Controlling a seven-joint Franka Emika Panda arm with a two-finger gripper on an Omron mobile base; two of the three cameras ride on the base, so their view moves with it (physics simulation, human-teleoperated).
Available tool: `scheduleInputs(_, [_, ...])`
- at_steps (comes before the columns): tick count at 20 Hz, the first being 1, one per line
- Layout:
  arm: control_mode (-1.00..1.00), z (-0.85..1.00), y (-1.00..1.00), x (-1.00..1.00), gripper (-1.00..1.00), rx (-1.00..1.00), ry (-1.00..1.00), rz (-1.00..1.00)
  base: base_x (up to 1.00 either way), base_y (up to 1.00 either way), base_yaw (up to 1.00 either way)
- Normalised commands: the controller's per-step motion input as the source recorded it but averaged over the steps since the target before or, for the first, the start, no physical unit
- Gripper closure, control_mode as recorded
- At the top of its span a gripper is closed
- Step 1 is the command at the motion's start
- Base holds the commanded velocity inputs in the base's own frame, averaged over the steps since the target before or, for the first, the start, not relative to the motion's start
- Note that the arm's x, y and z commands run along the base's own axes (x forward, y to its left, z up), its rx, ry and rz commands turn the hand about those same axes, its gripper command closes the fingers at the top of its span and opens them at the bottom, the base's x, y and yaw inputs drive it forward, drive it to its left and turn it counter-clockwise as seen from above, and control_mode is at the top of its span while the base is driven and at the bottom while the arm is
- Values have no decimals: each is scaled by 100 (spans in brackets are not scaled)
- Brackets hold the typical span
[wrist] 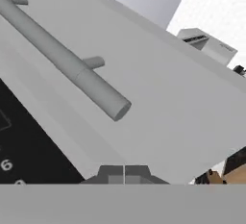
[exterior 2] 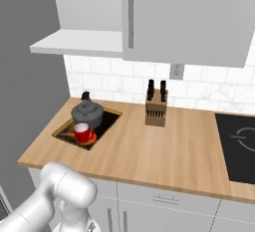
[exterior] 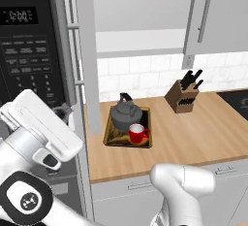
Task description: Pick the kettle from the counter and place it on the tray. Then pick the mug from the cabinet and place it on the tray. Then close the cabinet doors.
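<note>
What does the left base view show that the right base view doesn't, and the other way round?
Left base view alone: the black microwave with its keypad, and an open cabinet door seen edge-on beside it. Right base view alone: a larger part of the black cooktop, where the left catches just a corner. Both share: the kettle and red mug on the tray, the knife block, and the wooden counter.

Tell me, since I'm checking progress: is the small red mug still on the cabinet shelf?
No, the small red mug sits on the dark patterned tray beside the grey kettle.
</note>
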Motion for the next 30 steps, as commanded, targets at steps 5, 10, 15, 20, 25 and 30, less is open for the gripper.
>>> scheduleInputs(5, [-100, 45, -63, -21, 100, 0, -17, -22, 0, 0, 0])
scheduleInputs(10, [-100, 41, -72, -37, 100, 0, -19, -19, 0, 0, 0])
scheduleInputs(15, [-100, 22, -75, -17, 100, 1, -5, -11, 0, 0, 0])
scheduleInputs(20, [-100, 8, -61, 40, 100, 5, 13, 0, 0, 0, 0])
scheduleInputs(25, [-100, 10, -65, 42, 100, 1, 43, 7, 0, 0, 0])
scheduleInputs(30, [-100, 1, -62, 22, 100, 1, 62, 14, 0, 0, 0])
